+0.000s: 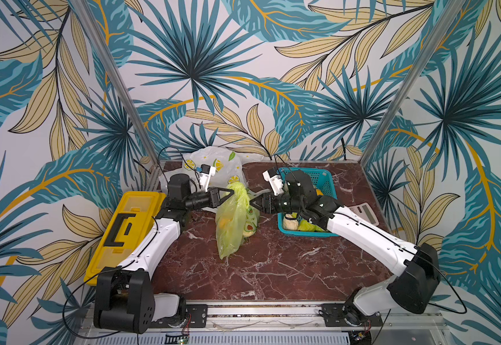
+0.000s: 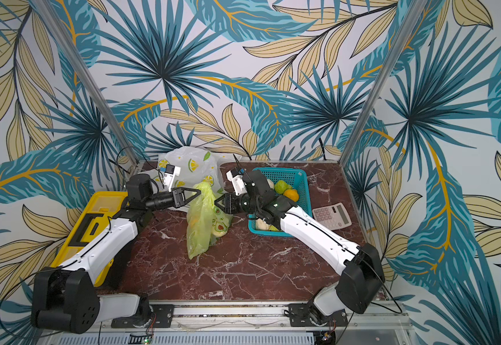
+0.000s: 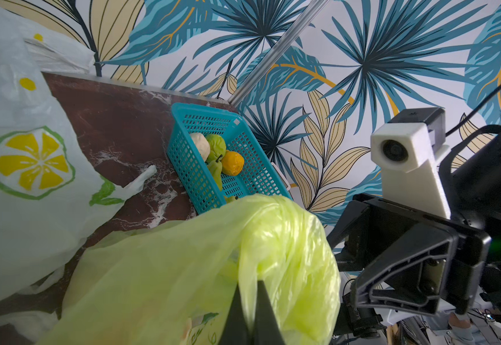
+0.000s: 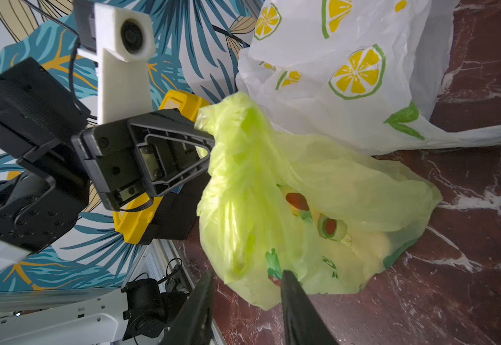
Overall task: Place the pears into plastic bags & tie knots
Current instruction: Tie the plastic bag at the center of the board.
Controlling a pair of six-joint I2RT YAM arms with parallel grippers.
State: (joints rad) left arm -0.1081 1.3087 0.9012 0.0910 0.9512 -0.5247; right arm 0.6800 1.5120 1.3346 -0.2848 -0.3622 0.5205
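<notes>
Left pincer (image 1: pixel 232 191): my fingers (image 3: pixel 265 316) are pressed together on the bunched top of the yellow-green bag (image 1: pixel 233 227), with the plastic squeezed between them.
Right pincer (image 4: pixel 247 276): my fingers stand apart with nothing clamped. It faces the yellow-green bag from the basket's side. One fingertip lies close to a low fold of the plastic, but I cannot tell whether it touches.
Yellow-green bag: it hangs from my left pincer, between my two arms. Its lower end rests on the red marble table (image 1: pixel 273 268).
Pears (image 4: pixel 363 248): pale rounded shapes show through the yellow-green plastic; I cannot tell how many.
Knot: the bag's top is gathered at my left pincer, and I cannot tell whether it is tied.
Basket (image 1: pixel 325 179): teal, partly under my right arm. It holds a green pear (image 3: pixel 216 146) and a cream pear (image 3: pixel 200 146) beside an orange fruit (image 3: pixel 233 162), with more pears at its near end.
White bag (image 1: pixel 213 162): it has lemon-slice prints and sits at the table's far edge, just behind the yellow-green bag.
Toolbox (image 1: pixel 123 230): yellow, beside my left arm.
Calculator (image 2: pixel 331 215): just beyond the basket, on my right.
</notes>
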